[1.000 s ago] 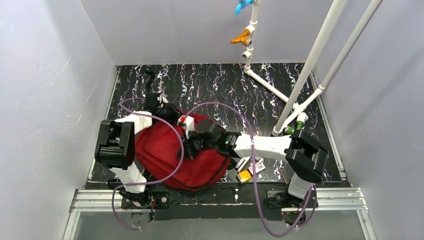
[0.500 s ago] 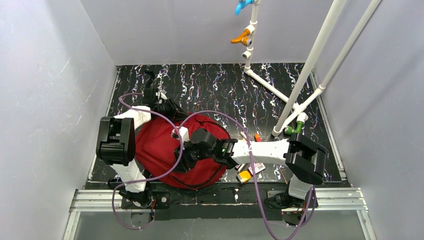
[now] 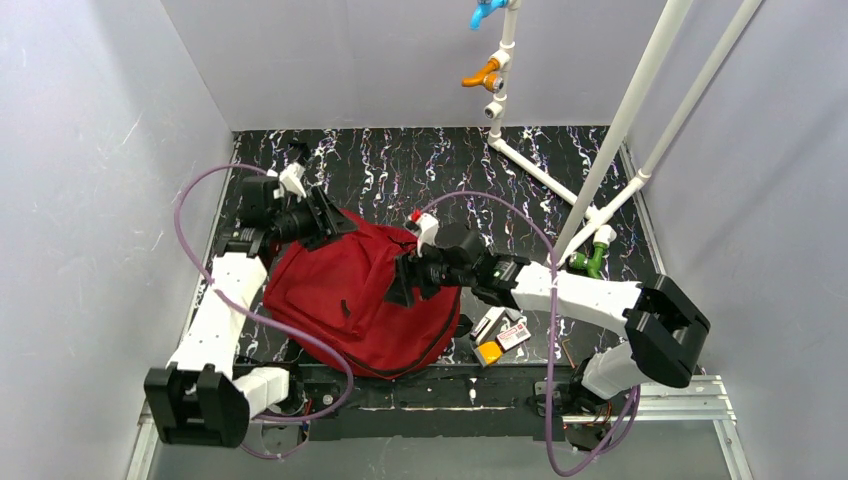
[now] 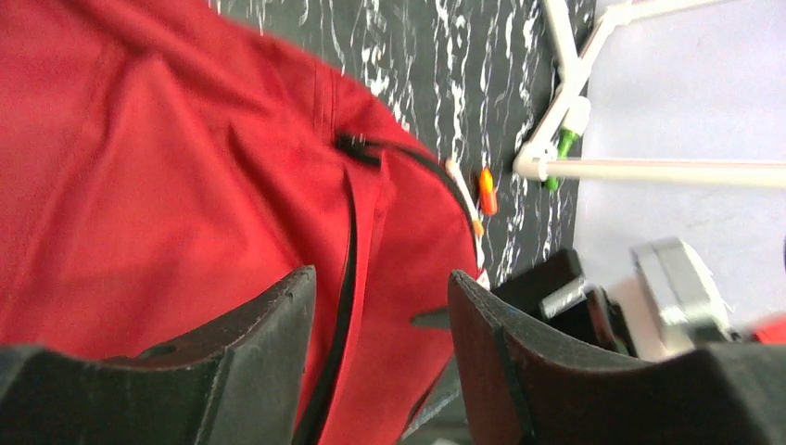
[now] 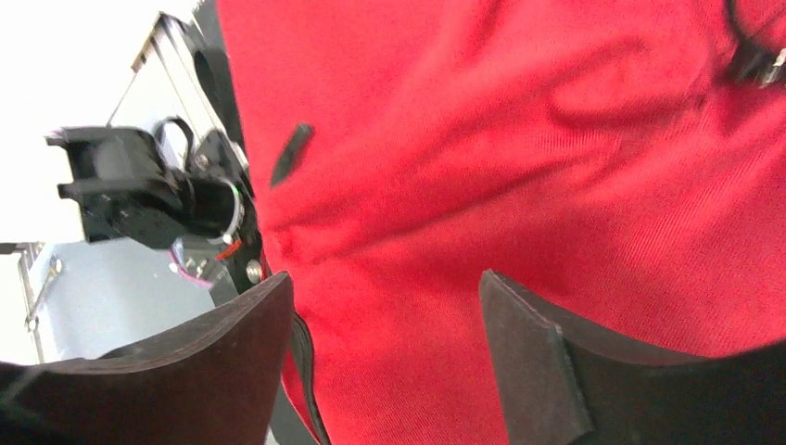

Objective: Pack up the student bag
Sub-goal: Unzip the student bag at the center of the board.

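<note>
**Both jaws open at the bag, nothing gripped yet**

- Worktop (image 3: 440, 160): black marbled surface. A white pipe frame (image 3: 600, 140) stands on its far right.
- Student bag (image 3: 340, 300): red, slumped on the near-left of the worktop between the two arms. It's lumpy, so this is a rough read, but the long axis runs near to far, leaning slightly right at the far end.
- Left arm (image 3: 215, 310): reaches up the left side. Its jaws sit at the bag's far-left corner, aimed right across the fabric.
- Right arm (image 3: 590, 295): stretched left. Its jaws are over the bag's right-centre, so it is the arm closer to the bag's middle.
- Left jaws: spread, nothing between them. In the wrist view the bag fills the gap and the black zip line (image 4: 350, 250) runs along it, lengthwise with the fingers.
- Right jaws: spread, holding nothing. Plain red fabric lies straight ahead and close.
- Can't tell whether either set of jaws is touching the cloth.
- Loose bits: small packs (image 3: 500, 335) just right of the bag near the front edge, and an orange marker (image 4: 487, 190) beyond the bag's right side.
- My read: the zip lies across from the right jaws and in line with the left jaws, so the left is better placed to pinch it.
</note>
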Tool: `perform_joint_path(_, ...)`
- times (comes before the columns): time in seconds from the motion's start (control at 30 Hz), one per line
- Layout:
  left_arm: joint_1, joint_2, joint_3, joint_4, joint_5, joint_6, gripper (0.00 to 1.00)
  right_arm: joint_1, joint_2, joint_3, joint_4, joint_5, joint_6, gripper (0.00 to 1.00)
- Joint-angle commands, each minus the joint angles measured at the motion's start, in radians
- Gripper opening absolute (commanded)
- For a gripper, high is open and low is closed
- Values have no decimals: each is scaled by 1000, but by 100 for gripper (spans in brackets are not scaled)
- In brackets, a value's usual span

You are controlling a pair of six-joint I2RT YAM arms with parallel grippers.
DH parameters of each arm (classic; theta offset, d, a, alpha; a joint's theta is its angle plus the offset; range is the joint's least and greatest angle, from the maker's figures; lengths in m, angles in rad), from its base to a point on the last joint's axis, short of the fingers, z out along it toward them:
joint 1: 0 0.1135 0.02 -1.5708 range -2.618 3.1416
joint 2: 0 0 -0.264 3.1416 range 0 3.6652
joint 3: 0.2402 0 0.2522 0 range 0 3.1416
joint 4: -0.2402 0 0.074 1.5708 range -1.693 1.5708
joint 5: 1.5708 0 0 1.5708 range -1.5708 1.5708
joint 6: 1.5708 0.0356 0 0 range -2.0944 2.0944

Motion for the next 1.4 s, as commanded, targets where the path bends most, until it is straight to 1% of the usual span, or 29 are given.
perform_joint_path(0.0, -10, -108, -126, -109, 18, -32, 53, 15, 17, -108, 89, -5, 78, 75)
perform_joint_path(0.07, -26, -180, -177, -106, 14, -69, 53, 16, 31, -179, 201, 15, 74, 67)
perform_joint_path(0.13, -39, -235, -216, -107, 5, -96, 53, 27, 39, -262, 377, 55, 38, 60)
perform_joint_path(0.17, -40, -262, -226, -109, 3, -104, 53, 27, 57, -280, 438, 79, 19, 56)
perform_joint_path(0.2, -41, -280, -232, -116, -4, -107, 53, 27, 86, -265, 480, 101, 3, 52)
perform_joint_path(0.23, -42, -298, -230, -125, -7, -109, 53, 27, 126, -226, 486, 106, -18, 49)
perform_joint_path(0.3, -43, -318, -214, -153, -18, -103, 53, 27, 224, -117, 486, 84, -40, 45)
perform_joint_path(0.43, -43, -314, -168, -202, -7, -97, 53, 26, 415, 99, 549, 53, -20, 44)
perform_joint_path(0.53, -44, -315, -139, -223, 3, -116, 53, 26, 500, 240, 495, 67, -21, 45)
perform_joint_path(0.63, -44, -332, -123, -226, -9, -118, 53, 20, 512, 311, 414, 108, -32, 47)
perform_joint_path(0.7, -44, -337, -120, -228, -19, -114, 53, 11, 491, 342, 307, 131, -55, 49)
perform_joint_path(0.87, -43, -295, -118, -224, -10, -96, 53, -23, 342, 318, 15, 223, -154, 72)
perform_joint_path(0.9, -44, -284, -113, -220, -18, -81, 53, -30, 301, 303, -39, 234, -174, 78)
perform_joint_path(0.93, -45, -270, -104, -217, -31, -59, 54, -37, 261, 286, -80, 239, -192, 87)
perform_joint_path(1.0, -44, -235, -69, -219, -83, -8, 55, -56, 190, 240, -182, 237, -214, 96)
perform_joint_path(1.03, -43, -214, -47, -221, -114, 22, 55, -65, 159, 218, -217, 239, -217, 98)
perform_joint_path(1.07, -44, -193, -24, -223, -162, 43, 55, -73, 127, 193, -243, 230, -215, 98)
perform_joint_path(1.13, -43, -142, 22, -219, -209, 76, 55, -90, 70, 149, -272, 204, -196, 98)
perform_joint_path(1.27, -43, -12, 54, -169, -248, 134, 55, -101, -16, 74, -216, 142, -139, 98)
perform_joint_path(1.37, -43, 97, 70, -174, -258, 161, 55, -103, -22, 72, -182, 122, -120, 98)
